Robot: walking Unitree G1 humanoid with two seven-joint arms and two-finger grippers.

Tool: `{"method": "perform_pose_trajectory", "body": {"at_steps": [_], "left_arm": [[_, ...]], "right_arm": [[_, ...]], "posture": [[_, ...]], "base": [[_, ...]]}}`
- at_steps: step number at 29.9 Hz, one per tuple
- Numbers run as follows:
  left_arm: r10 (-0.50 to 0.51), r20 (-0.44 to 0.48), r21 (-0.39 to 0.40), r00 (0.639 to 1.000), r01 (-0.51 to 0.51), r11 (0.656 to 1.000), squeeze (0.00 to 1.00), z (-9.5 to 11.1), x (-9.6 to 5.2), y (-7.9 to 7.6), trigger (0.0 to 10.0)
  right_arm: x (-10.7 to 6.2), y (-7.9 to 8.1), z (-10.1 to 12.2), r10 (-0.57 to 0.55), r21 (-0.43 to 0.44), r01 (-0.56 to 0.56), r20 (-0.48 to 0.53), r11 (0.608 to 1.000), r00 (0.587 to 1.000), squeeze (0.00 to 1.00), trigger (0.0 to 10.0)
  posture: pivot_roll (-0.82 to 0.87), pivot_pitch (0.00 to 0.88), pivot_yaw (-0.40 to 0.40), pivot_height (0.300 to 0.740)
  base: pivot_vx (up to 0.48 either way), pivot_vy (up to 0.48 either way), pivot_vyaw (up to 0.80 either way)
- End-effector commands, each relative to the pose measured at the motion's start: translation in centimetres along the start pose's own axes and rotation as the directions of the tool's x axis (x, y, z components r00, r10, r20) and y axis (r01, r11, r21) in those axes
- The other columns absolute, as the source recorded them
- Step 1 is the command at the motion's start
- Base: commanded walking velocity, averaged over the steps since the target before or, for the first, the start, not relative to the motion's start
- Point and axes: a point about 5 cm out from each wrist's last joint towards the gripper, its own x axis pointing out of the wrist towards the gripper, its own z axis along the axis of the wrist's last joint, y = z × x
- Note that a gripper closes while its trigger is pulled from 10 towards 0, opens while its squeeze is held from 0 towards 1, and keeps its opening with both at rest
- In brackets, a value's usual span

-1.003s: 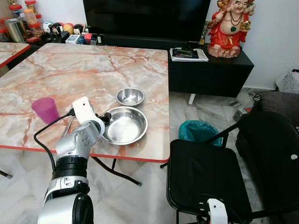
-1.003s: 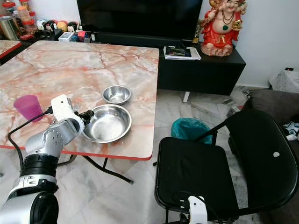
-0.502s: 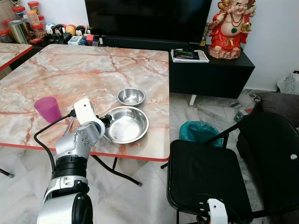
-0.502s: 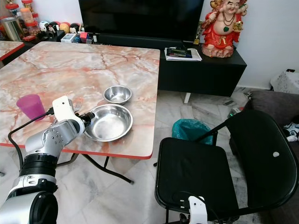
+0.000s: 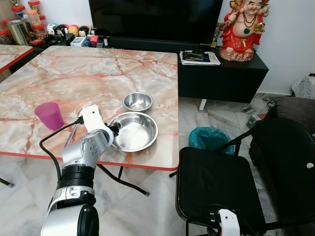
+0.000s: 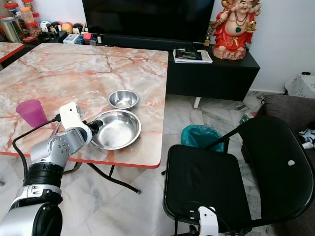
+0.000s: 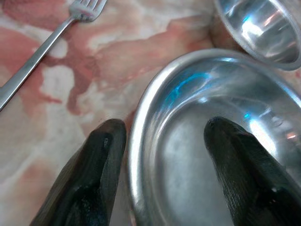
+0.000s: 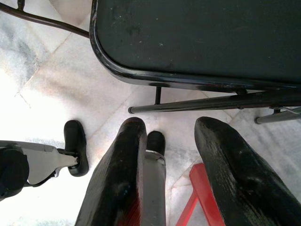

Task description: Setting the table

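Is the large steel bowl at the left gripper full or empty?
Empty: the large steel bowl shows only bare shiny metal inside.

Silver-grey left arm (image 5: 81, 162) built of rounded cast segments, small dark screw holes dotting the elbow housing. Black ribbed collar below that housing, then a glossy black-and-silver shoulder shell at the frame's bottom edge. White boxy wrist module (image 5: 92, 118) at the far end, with a black cable (image 5: 49, 147) looping from it down along the forearm. Left gripper (image 7: 164, 176) with two long black fingers (image 7: 96, 174), matte, rounded at the tips, faintly textured. Right gripper (image 8: 171, 174) likewise with two thick black fingers, scuffed and dusty, a grey metal bar between them. Small white housing (image 5: 227, 221) of the right arm, low in the head view.
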Motion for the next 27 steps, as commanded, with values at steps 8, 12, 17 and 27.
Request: {"method": "perform_pose_trajectory", "body": {"at_steps": [8, 12, 17, 27], "left_arm": [[0.062, -0.021, 0.012, 0.998, -0.062, 0.998, 0.0, -0.3, -0.3, 1.0, 10.0], [0.068, -0.025, 0.013, 0.997, -0.068, 0.998, 0.0, -0.6, -0.3, 1.3, 10.0], [0.049, -0.016, -0.026, 0.999, -0.05, 0.998, 0.0, -0.8, -0.1, 1.1, 10.0], [0.014, -0.002, -0.051, 1.0, -0.014, 0.999, 0.0, -0.6, 0.3, 0.0, 10.0]], "right_arm": [[0.0, 0.0, 0.2, 0.002, 0.013, -0.002, 0.005, 1.0, 1.0, 0.0, 10.0], [0.0, 0.0, 0.2, 0.004, 0.011, -0.004, 0.005, 1.0, 1.0, 0.0, 10.0], [0.0, 0.1, 0.3, 0.005, 0.01, -0.005, 0.006, 1.0, 1.0, 0.0, 10.0], [0.0, 0.0, 0.3, 0.002, 0.011, -0.002, 0.006, 1.0, 1.0, 0.0, 10.0]], "posture": [[0.08, 0.0, -0.031, 0.74], [0.08, 0.0, -0.034, 0.74], [0.08, 0.0, -0.033, 0.74], [0.07, 0.0, -0.032, 0.74]], "base": [[0.0, 0.0, 0.0], [0.0, 0.0, 0.0], [0.0, 0.0, 0.0], [0.0, 0.0, 0.0]]}}
